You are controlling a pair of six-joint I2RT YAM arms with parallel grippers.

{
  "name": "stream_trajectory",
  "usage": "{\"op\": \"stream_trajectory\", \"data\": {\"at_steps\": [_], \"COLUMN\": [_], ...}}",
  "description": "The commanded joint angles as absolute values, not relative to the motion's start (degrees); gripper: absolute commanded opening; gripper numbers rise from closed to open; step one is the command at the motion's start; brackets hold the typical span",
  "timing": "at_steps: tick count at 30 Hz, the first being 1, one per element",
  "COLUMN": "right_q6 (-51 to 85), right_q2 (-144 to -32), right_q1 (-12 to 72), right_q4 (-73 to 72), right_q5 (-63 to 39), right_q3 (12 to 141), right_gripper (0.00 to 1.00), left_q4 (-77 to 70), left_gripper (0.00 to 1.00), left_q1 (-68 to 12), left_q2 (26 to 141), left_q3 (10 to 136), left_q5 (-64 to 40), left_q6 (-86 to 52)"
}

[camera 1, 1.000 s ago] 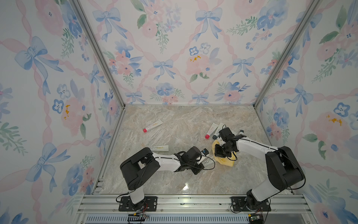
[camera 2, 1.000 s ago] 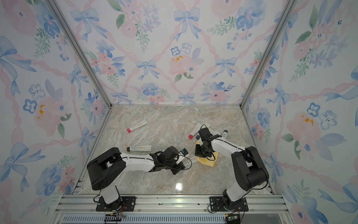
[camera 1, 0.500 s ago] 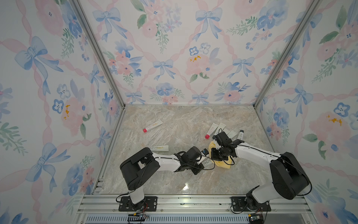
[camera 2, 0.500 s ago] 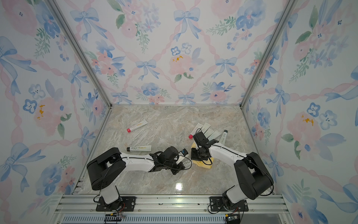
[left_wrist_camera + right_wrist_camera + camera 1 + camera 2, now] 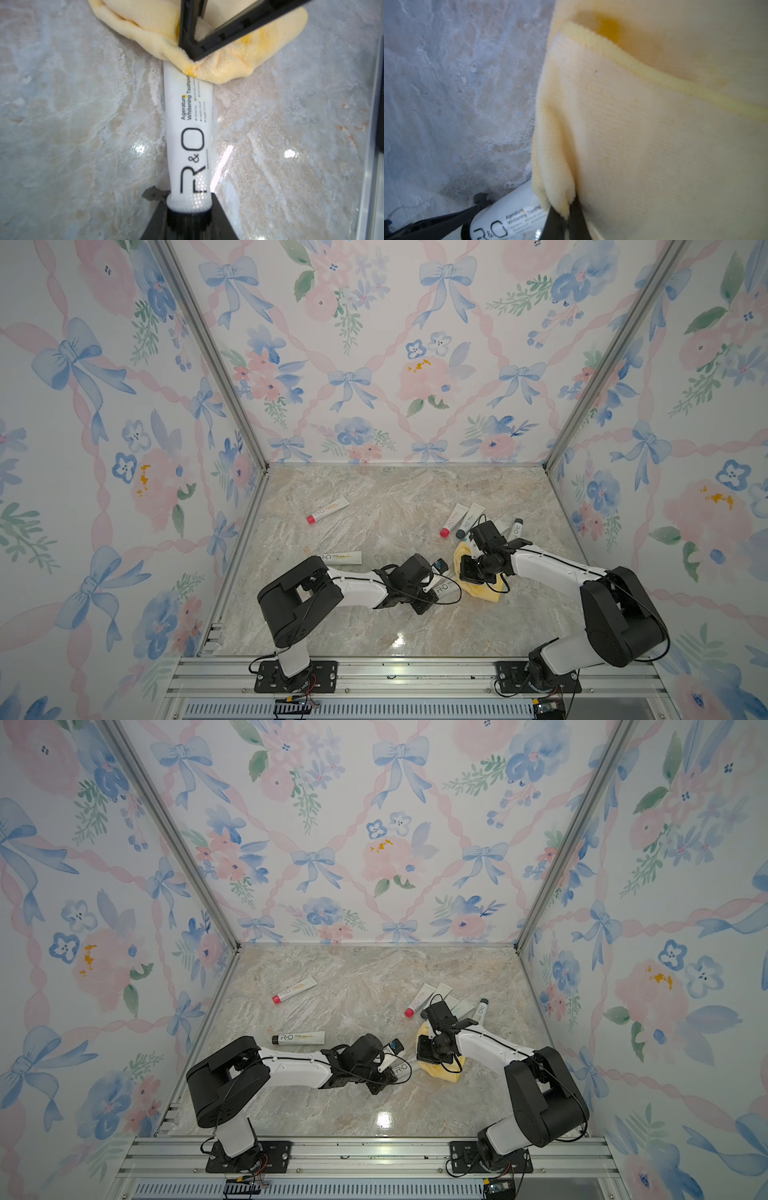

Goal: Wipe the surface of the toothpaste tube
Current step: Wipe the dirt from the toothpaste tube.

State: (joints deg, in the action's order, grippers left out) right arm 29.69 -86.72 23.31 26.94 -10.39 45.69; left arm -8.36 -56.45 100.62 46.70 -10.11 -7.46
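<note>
The left gripper is closed on the tube, and it grips the end with the black cap. In the left wrist view this cap sits between the two black fingers of the left gripper, and the white tube goes straight away from them, with the letters "R&O" facing up. The tube is in the near middle of the table, between the two arms. I cannot tell if it rests on the marble or is held just above it.

The right gripper is closed on the yellow cloth. In the right wrist view its fingertips pinch a fold of the cloth between them. The cloth lies over the flat end of the tube and hides it, and the tip of the right gripper presses into the cloth there. In both top views the cloth is just right of the tube.

On the far left lies a red-capped tube. A dark-capped tube lies just beyond the left arm. A group of tubes lies on the far right, behind the right gripper.
</note>
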Motion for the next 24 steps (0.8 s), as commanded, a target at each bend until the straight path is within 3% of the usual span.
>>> {"op": "stream_trajectory", "data": {"at_steps": [1, 16, 19, 24], "right_q6": [27.99, 38.02, 36.82, 34.14], "right_q2": [-89.68, -83.98, -85.84, -88.45], "right_q1": [22.01, 34.31, 32.99, 23.91], "right_q4": [31.51, 26.89, 26.91, 25.31], "right_q5": [-4.57, -17.01, -15.82, -13.81], "right_q3": [43.42, 41.67, 41.5, 39.85], "right_gripper": [0.06, 0.07, 0.07, 0.06], "left_q4": [-4.51, -4.51, -4.51, -4.5], "left_gripper": [0.25, 0.25, 0.25, 0.25], "left_q1": [-56.98, -56.95, -56.99, -57.03], "left_q2": [101.42, 102.28, 102.34, 101.56], "left_q3": [45.18, 45.79, 45.79, 45.27], "left_q5": [-10.11, -10.11, -10.05, -9.62], "left_q6": [-6.5, -6.51, -6.52, -6.58]}}
